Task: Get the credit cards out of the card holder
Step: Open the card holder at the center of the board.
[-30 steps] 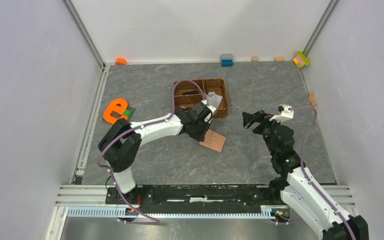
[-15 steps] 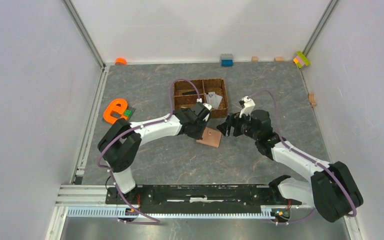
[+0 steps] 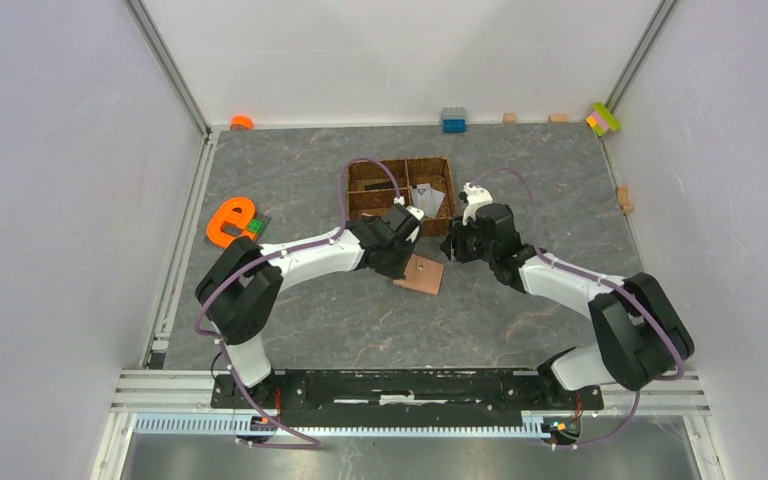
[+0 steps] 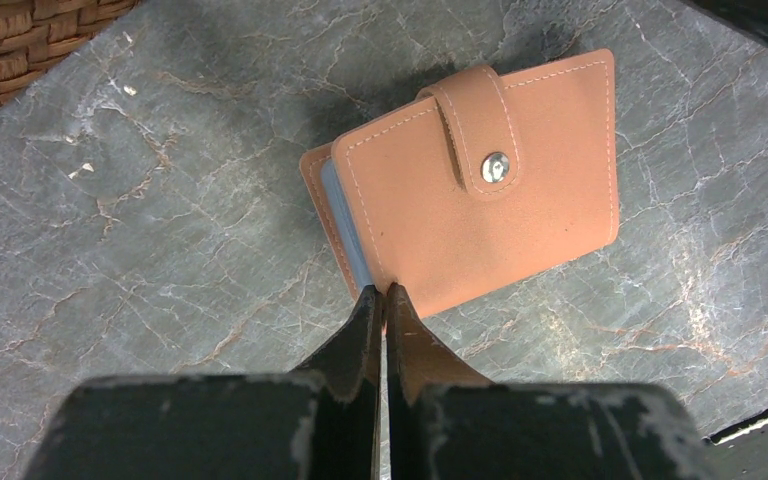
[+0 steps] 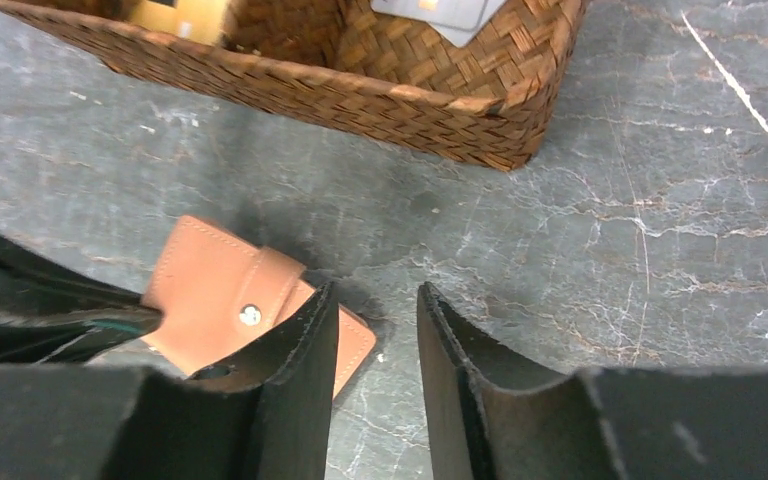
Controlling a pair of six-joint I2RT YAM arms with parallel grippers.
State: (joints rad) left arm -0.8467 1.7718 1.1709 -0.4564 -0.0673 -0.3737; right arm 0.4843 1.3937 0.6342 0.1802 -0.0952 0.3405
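Observation:
The salmon-pink card holder (image 3: 422, 273) lies flat on the grey table, snap tab fastened (image 4: 490, 180). A pale blue-grey edge (image 4: 345, 225) shows between its covers. My left gripper (image 4: 380, 292) is shut, its tips resting on the holder's near corner. My right gripper (image 5: 378, 295) hovers just right of the holder (image 5: 215, 290), jaws partly open with only table between them; its left finger overlaps the holder's corner. A grey card (image 3: 427, 197) lies in the brown woven basket (image 3: 438, 168). A gold-tan card (image 5: 175, 15) shows in the basket's other compartment.
The basket's near wall (image 5: 360, 95) stands just beyond the holder. An orange letter-shaped piece (image 3: 230, 222) lies at the left. A blue block (image 3: 453, 120), small wooden blocks and a coloured block (image 3: 603, 118) sit along the back wall. White walls enclose the table.
My right arm swung left from the right side to the holder, its jaws narrowing. The holder shifted slightly up and left. The grey card stayed in the basket.

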